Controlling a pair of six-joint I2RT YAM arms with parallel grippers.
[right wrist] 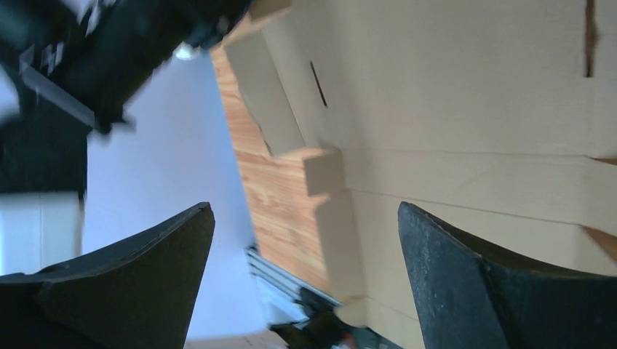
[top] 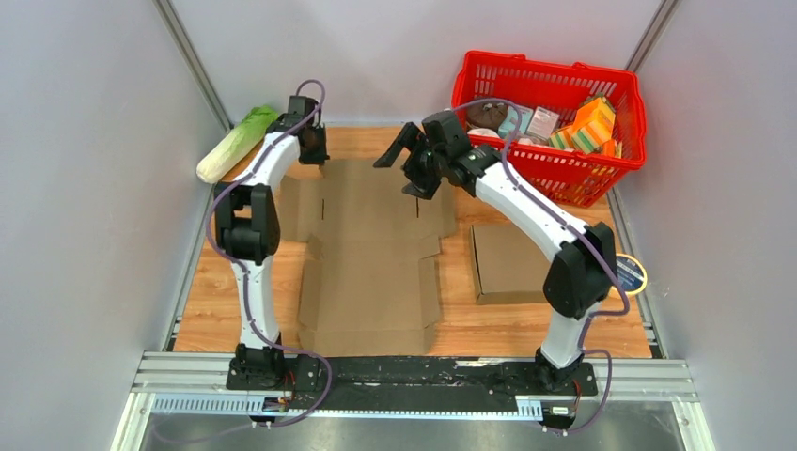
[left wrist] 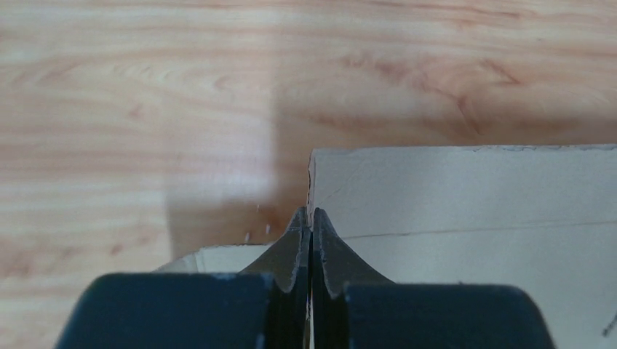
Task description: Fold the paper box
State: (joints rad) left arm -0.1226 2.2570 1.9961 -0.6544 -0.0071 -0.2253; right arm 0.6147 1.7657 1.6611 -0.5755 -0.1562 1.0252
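The paper box (top: pixel 371 258) lies as a flat blank in the middle of the table (top: pixel 211 315) with no flap raised, so the 1st fold looks to be only starting. The left gripper (left wrist: pixel 311 218) is clenched tight, its tips at the blank's far-left corner; whether cardboard is nipped between them cannot be told. The right gripper (top: pixel 406 169) hangs spread wide over the far-right part, holding nothing. The next move probably calls for levering that corner panel up along its crease — the right side steadying the sheet.

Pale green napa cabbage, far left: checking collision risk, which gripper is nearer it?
Left. The left gripper sits just right of the cabbage; the right gripper hovers farther right, over the flat brown cardboard.
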